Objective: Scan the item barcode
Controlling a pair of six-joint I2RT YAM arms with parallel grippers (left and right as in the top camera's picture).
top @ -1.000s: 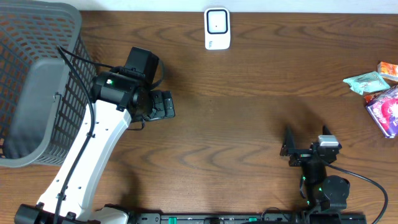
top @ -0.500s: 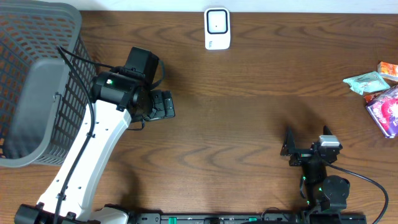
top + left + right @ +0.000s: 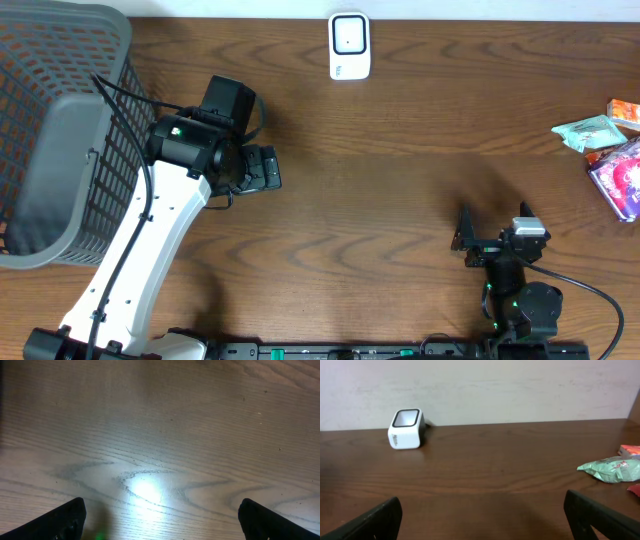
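From above, the table [image 3: 400, 180] is dark wood, with a grey mesh basket [image 3: 100, 120] filling the upper left of the frame and a small white scanner [image 3: 349, 45] sitting at the top middle by the far edge. The left arm [image 3: 150, 250] is the white one running up from the bottom left, and the left gripper [image 3: 262, 168] hangs over bare wood left of centre, well apart from the scanner and just right of the basket. The right gripper [image 3: 492, 225] sits low in the lower right, over bare table too. The stuff to scan is bunched at the right edge: a green packet [image 3: 590, 131], a little orange box [image 3: 626, 112] above it, and a purple packet [image 3: 622, 178] below, all well apart from both grippers. In the left wrist view it's just wood grain with a bright glare patch [image 3: 145, 487], and the two black fingers [image 3: 65, 520] poke in at the bottom corners, so the jaws are spread about as wide as they go with nothing between them. The right wrist view is the same deal, fingers [image 3: 375, 520] at both bottom corners, jaws wide and empty. It looks across the table to a pale wall [image 3: 495, 385], with the scanner in the upper left of the frame and the green packet at the right edge, the orange box peeking in just above it.
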